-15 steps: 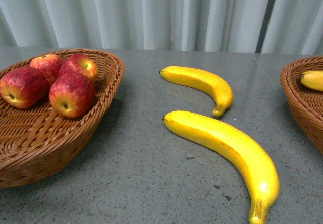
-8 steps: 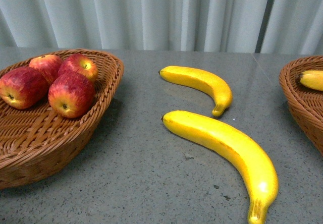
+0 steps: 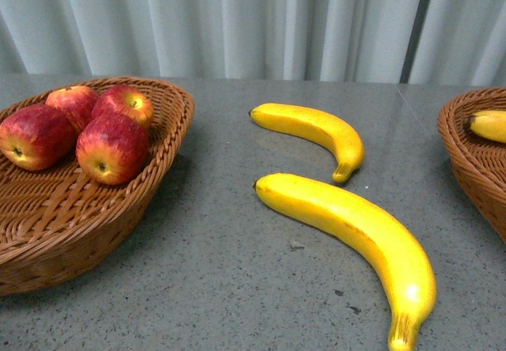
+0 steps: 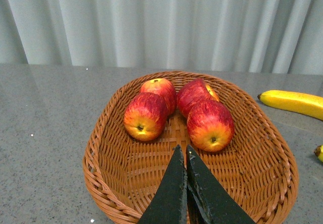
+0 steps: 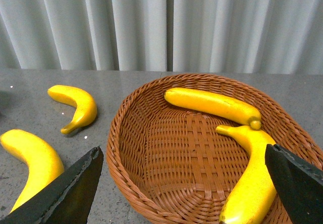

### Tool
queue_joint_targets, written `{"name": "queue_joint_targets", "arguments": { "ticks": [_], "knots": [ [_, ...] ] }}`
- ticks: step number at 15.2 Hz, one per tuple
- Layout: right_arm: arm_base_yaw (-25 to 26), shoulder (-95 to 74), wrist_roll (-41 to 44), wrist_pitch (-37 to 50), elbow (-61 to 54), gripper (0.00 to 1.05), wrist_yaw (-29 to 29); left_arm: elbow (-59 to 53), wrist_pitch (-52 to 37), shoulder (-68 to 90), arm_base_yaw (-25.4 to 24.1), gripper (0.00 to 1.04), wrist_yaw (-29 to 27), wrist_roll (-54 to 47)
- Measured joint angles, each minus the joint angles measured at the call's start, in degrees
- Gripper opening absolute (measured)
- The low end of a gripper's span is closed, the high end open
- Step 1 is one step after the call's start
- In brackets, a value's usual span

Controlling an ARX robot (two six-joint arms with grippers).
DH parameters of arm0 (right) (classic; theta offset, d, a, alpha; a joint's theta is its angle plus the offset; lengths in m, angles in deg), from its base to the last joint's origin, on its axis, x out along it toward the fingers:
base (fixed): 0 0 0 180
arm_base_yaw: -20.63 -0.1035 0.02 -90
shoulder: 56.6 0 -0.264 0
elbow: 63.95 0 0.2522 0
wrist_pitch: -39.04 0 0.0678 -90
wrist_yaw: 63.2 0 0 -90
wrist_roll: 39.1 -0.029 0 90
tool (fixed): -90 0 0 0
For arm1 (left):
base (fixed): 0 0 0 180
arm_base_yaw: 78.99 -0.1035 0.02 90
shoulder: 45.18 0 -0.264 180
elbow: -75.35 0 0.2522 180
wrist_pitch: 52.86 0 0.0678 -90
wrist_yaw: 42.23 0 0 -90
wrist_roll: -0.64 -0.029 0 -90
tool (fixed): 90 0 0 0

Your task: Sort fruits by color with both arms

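Grey table [image 3: 237,272], apples [image 4: 210,125] beyond left hand [image 4: 183,149]

Four red apples [image 4: 146,116] sit in one wicker basket [image 4: 103,148]. One long banana [image 3: 356,236] and one shorter banana [image 3: 316,128] lie on the grey desk [image 3: 221,288], with two more bananas [image 5: 212,104] in the second wicker basket [image 5: 128,148], making four. Two baskets in all.

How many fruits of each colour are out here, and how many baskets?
Glossy red apples with yellow streaks: 4
Smooth curved bright-yellow bananas: 4
Brown woven wicker baskets: 2
Total: 10 things, 8 of them fruits
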Motion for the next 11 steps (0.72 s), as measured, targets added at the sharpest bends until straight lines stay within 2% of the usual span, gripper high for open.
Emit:
{"name": "queue_joint_targets", "arguments": {
  "ticks": [2,11],
  "knots": [
    [0.0,0.0,0.0,0.02,0.0,0.98,0.0,-1.73,-0.48,-2.21,0.0,0.02,0.04,-0.02],
    [0.0,0.0,0.0,0.0,0.0,0.98,0.02,-1.73,11.58,-14.34,0.0,0.02,0.02,-0.02]
  ]
}}
